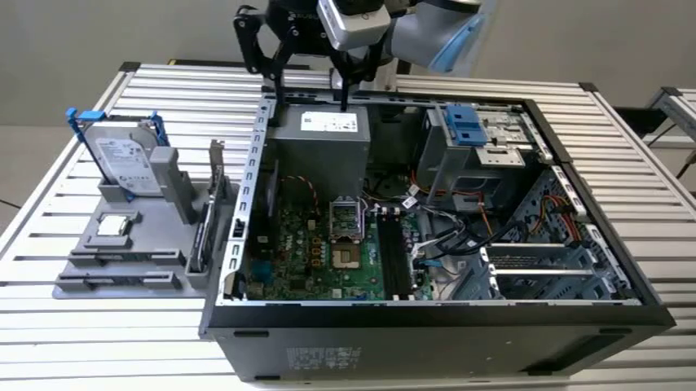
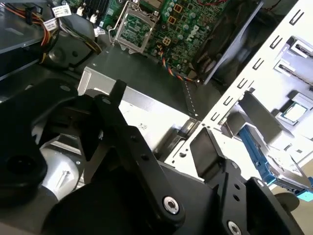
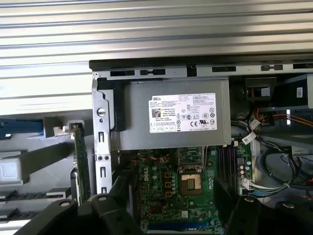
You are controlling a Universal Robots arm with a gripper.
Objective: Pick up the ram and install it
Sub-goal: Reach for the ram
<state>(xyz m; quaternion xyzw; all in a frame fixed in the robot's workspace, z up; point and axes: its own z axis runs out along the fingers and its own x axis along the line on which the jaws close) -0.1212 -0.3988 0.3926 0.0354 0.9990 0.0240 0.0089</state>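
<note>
Slatted table (image 1: 77,342), claw (image 1: 312,103) spread empty over computer case (image 1: 435,342), ram (image 1: 199,238) probably edge-on in grey holder (image 1: 120,254).

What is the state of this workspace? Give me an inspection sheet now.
Surface: slatted metal table carrying an open computer case.
Job's things: ram apparently standing on edge in the grey holder, untouched.
Clutter: hard drive and bracketed card in the same holder.
Grippers: gripper open, empty, above the power supply.
Cables: bundled wires inside the case.
Surroundings: second slatted table at the exterior view's right.
</note>
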